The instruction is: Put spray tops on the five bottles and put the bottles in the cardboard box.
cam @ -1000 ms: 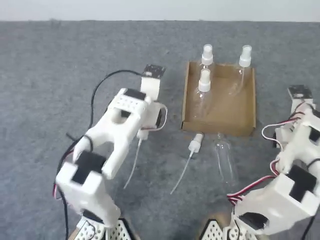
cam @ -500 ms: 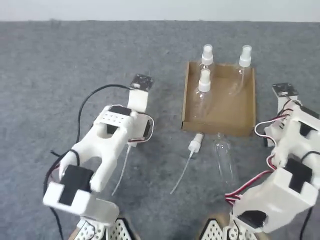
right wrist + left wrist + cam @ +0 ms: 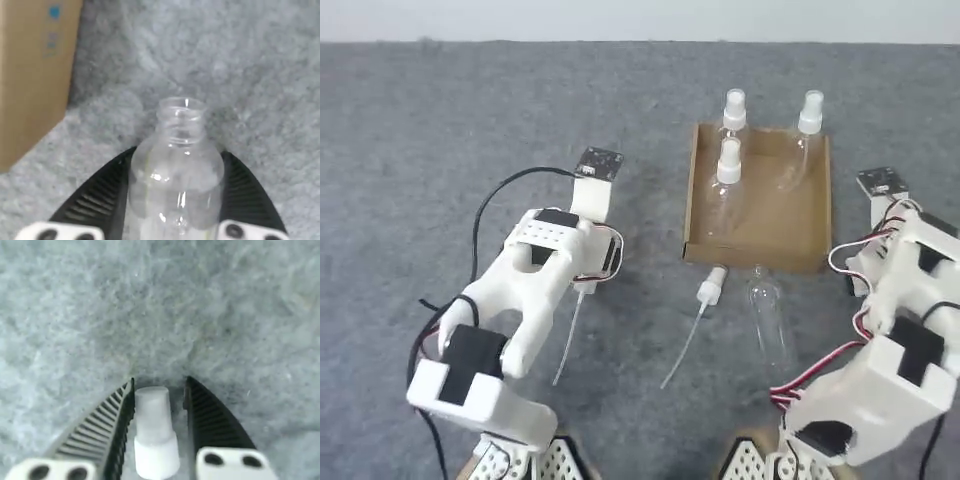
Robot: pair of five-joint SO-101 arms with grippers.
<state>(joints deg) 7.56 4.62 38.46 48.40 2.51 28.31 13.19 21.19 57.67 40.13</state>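
In the left wrist view my left gripper [image 3: 157, 390] is opening around a white spray top [image 3: 152, 435] above the grey carpet. From the high view, its thin tube [image 3: 570, 335] hangs under the left arm [image 3: 540, 290]. My right gripper [image 3: 175, 155] is part open around a clear bottle [image 3: 177, 160] with an open neck, just beside the cardboard box [image 3: 35, 75]. The box [image 3: 820, 215] holds three bottles with spray tops [image 3: 728, 165]. In front of the box lie a loose spray top [image 3: 710, 288] and an uncapped bottle [image 3: 770, 315].
Grey carpet covers the whole table. The right arm [image 3: 900, 330] stands close to the box's right side. Both arm bases sit at the near edge. Open carpet stretches to the left and behind the left arm.
The left arm has pulled left and back from the box with the spray top and its tube. The right arm has shifted a little toward the box.
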